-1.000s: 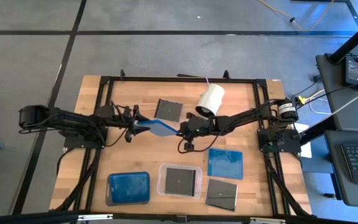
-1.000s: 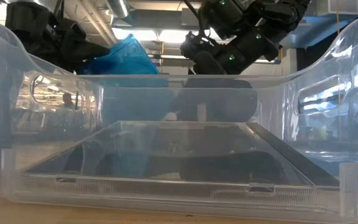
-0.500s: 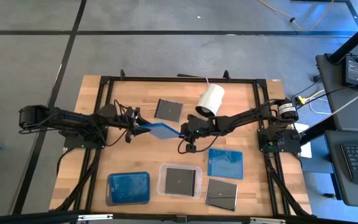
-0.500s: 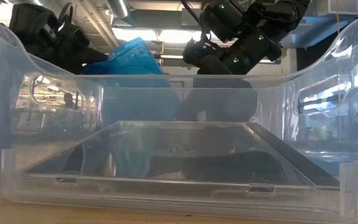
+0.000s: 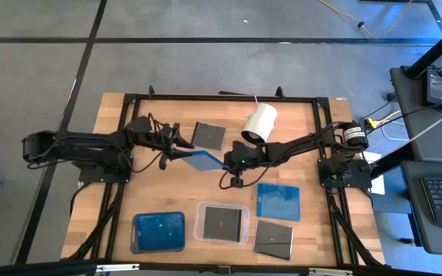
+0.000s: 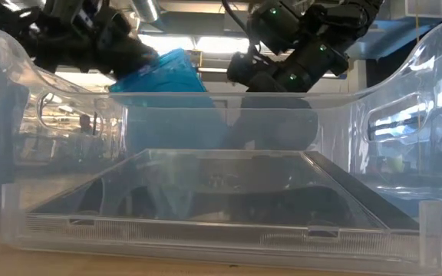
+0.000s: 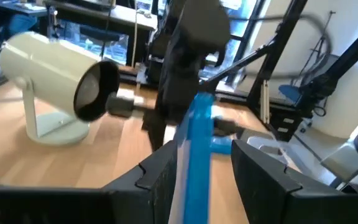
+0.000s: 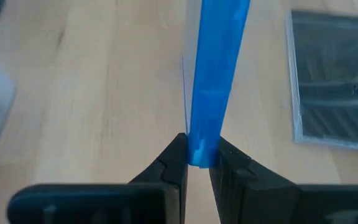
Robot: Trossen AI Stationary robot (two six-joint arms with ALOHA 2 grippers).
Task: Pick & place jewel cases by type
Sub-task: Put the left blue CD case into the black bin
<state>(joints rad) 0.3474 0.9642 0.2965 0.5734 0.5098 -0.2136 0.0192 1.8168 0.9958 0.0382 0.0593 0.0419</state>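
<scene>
A translucent blue jewel case (image 5: 202, 159) hangs tilted in the air over the table's middle, between my two grippers. My right gripper (image 5: 225, 162) is at the case's right end and is shut on it (image 8: 197, 158). My left gripper (image 5: 176, 150) is open at the case's left end. In its wrist view its two fingers (image 7: 160, 180) stand on either side of the case's edge (image 7: 194, 143), and wood shows between one finger and the case. Through the clear tray, the low view shows the case (image 6: 163, 69) high up. My right gripper pinches the blue case's right edge (image 8: 202, 134) between its two fingers. It comes slanting down from the table's right. The case is lifted clear of the table, seen edge-on and tilted, and sticks out past the fingers toward my left gripper.
On the near side are a dark tray holding a blue case (image 5: 158, 231) and a clear tray holding a dark case (image 5: 222, 222). Loose cases lie on the wood: dark (image 5: 207, 135), blue (image 5: 278, 201), dark (image 5: 273, 238). A white cylinder (image 5: 260, 123) lies toward the far edge.
My left gripper has moved toward the table's right and a little toward the far edge, up around the case's left end. The low view shows it higher than before. The case has stayed in my right gripper, almost in place.
</scene>
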